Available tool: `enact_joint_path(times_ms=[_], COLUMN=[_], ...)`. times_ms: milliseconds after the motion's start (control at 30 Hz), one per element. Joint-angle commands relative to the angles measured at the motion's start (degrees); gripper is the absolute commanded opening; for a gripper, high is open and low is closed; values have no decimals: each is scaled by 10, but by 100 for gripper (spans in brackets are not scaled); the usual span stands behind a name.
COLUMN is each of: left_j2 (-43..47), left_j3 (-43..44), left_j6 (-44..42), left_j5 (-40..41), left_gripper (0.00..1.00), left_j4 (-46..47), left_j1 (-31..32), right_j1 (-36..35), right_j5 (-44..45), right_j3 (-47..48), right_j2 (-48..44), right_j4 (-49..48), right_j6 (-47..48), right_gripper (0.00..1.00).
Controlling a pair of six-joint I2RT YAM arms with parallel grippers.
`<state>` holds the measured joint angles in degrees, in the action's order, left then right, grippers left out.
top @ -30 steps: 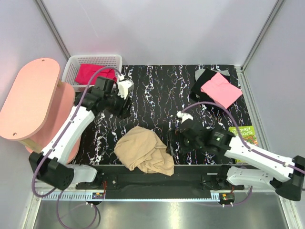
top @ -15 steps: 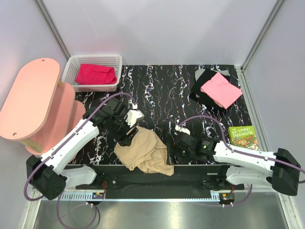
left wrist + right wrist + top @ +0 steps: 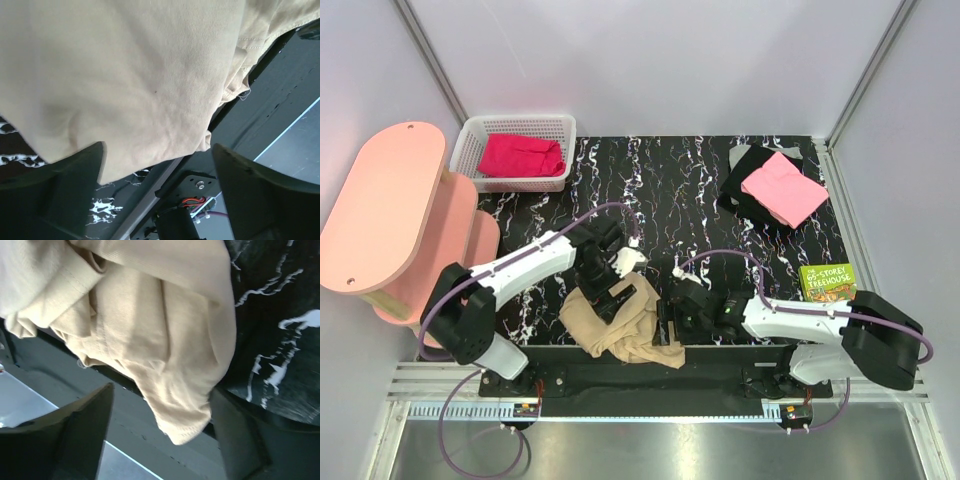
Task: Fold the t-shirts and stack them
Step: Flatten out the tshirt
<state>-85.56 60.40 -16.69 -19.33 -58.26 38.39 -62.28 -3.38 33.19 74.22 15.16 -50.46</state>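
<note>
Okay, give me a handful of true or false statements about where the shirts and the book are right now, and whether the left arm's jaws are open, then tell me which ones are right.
1. The pink shirt lies on top of the black shirt. True.
2. The red shirt is stacked with the pink one. False: it lies alone in the white basket.
3. The tan shirt is folded flat. False: it is a crumpled heap at the near edge of the table.
4. A green book lies on the table's right side. True.
5. The left arm has its jaws clamped shut. False: they stand wide apart just over the tan shirt.
</note>
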Motion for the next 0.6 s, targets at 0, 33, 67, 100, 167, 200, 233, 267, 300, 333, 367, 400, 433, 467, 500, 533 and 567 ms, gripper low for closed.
enact_joint_path(times_ms=[0, 33, 67, 100, 167, 200, 233, 267, 300, 333, 367, 400, 433, 467, 500, 533, 567], left_j2=[-23, -27, -36, -40, -50, -53, -58, -65, -69, -73, -82, -87, -94, -96, -99, -103, -105], left_j3=[13, 16, 20, 29, 39, 41, 43, 47, 52, 54, 61, 67, 69, 72, 72, 69, 62], left_j6=[12, 17, 17, 18, 18, 17, 17, 17, 19, 24, 27, 30, 32, 32, 32, 33, 34], left_j5=[-24, -24, -26, -35, -40, -40, -38, -36, -30, -28, -28, -28, -28, -26, -18, -13, -6], left_gripper=[99, 99, 99, 99, 99, 99, 99, 99, 99, 99, 99, 99, 99, 99, 99, 99, 99], left_j4=[29, 32, 34, 34, 36, 37, 39, 41, 43, 46, 51, 53, 53, 56, 59, 61, 72], left_j1=[9, 11, 13, 16, 23, 32, 39, 44, 56, 63, 69, 80, 85, 96, 100, 103, 105], right_j1=[-6, -6, -6, -6, -8, -7, -8, -9, -9, -9, -10, -12, -11, -13, -12, -12, -12], right_j5=[-15, -16, -19, -19, -19, -19, -18, -18, -17, -17, -16, -16, -16, -15, -15, -15, -15], right_j3=[-22, -24, -25, -26, -27, -28, -29, -29, -29, -31, -32, -33, -33, -33, -35, -35, -35], right_j2=[18, 21, 24, 27, 30, 30, 29, 28, 26, 25, 24, 20, 19, 16, 15, 13, 10], right_j4=[-72, -75, -82, -82, -87, -87, -87, -87, -87, -87, -88, -88, -87, -87, -88, -88, -87], right_j6=[-22, -27, -29, -29, -34, -34, -38, -40, -42, -47, -48, -50, -53, -54, -54, -56, -56], right_gripper=[71, 66, 63, 61, 52, 48, 40, 36, 33, 30, 29, 29, 28, 28, 27, 27, 26])
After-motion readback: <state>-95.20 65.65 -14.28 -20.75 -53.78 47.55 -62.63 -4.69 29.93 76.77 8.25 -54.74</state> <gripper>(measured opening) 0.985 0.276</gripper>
